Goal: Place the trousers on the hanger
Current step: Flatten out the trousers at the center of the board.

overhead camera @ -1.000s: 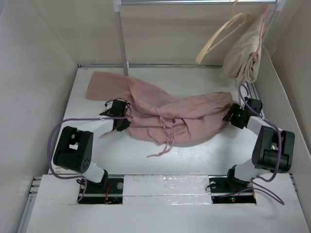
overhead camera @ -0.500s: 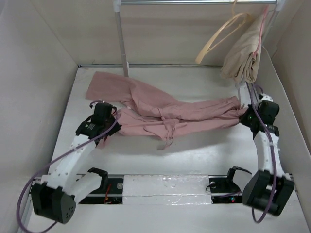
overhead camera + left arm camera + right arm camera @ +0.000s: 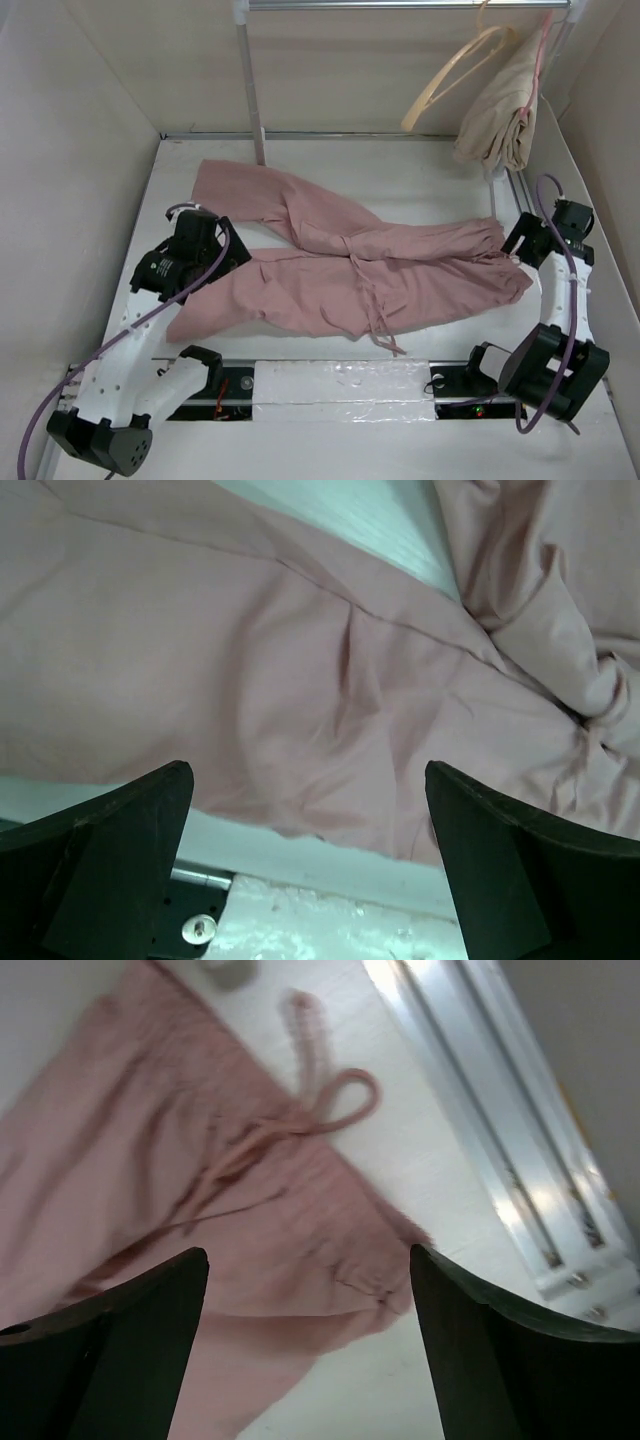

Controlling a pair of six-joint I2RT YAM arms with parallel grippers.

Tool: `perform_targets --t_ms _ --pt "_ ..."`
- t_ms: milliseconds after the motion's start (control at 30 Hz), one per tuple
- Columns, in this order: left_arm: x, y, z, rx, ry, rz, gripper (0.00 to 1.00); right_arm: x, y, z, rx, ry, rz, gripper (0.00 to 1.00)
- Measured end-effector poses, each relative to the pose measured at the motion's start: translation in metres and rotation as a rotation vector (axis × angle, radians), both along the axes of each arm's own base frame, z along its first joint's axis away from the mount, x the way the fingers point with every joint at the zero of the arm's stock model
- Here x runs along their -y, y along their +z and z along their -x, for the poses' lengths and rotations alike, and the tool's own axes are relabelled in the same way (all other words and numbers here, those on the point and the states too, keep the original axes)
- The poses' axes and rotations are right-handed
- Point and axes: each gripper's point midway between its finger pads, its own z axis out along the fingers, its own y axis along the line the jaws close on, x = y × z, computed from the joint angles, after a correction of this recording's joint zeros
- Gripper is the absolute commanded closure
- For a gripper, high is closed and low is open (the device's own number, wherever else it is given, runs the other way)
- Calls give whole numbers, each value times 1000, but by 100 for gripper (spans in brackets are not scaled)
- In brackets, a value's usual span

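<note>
The dusty-pink trousers lie spread flat across the table, legs to the left, gathered waist to the right, drawstring trailing toward the front. The cream hanger hangs tilted from the top rail, bare. My left gripper hovers open over the near leg's end; the left wrist view shows cloth below the gripper and nothing between its fingers. My right gripper stands open just above the waist corner. In the right wrist view that gripper is empty, and the drawstring loop lies on the table.
A beige folded garment hangs on a pinkish hanger at the rail's right end. The rack's upright pole stands at the back left. A metal track runs along the table's right edge. Walls close in on both sides.
Both grippers have opened and let go of the trousers. The cloth, bunched a second ago, now lies stretched out and flatter, and both arms have swung outward.
</note>
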Motion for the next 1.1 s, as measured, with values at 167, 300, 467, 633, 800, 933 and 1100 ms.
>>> perform_targets --t_ms 167,300,467,633,800,933,1100 --pt "-21 -13 -28 28 114 -69 9 -62 34 -38 166 220 -84 88" --pt "-56 -39 -52 -17 292 -73 17 -146 74 -41 324 518 -126 100" --pt "-63 -73 -78 -37 388 51 23 -192 70 -19 372 708 -154 89" --pt "-42 -123 -67 -124 390 157 28 -200 17 -5 214 794 -201 67" --pt "-20 -144 -63 -182 390 217 28 -205 -35 23 77 829 -258 56" --pt "39 -101 -80 -74 173 135 28 -220 -69 52 -30 879 -300 56" --pt "140 -26 -97 133 -121 174 26 -247 -79 64 -85 950 -284 56"
